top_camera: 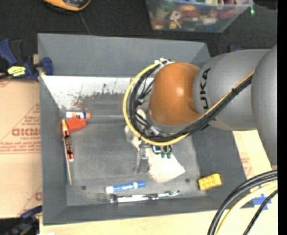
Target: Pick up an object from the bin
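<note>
Pincer [143, 166] hangs low under the wrist's orange cover [175, 94], its tip down near the floor of the bin [104, 151], just beside the left edge of a white lump [166, 171]. Whether it touches that lump, and whether it is open or closed, cannot be told.

The white lump is soft-looking and crumpled, broad and roughly triangular, lying flat on the grey floor partly under the wrist. It bears no marking that can be read.

Just right of the lump, apart from it, lies a small yellow block [209, 181]. Below and left of the lump lies a blue marker [126, 186] with a white label whose print is too small to read, and just below that a thin dark pen [138, 197]. Well to the lump's left, near the far wall, lie an orange thing [76, 125], a small white stick with an orange cap [78, 115] and a long orange and black pen [68, 142].

Above the lump, the grey arm [236, 92] shows the letters "UKA".
</note>
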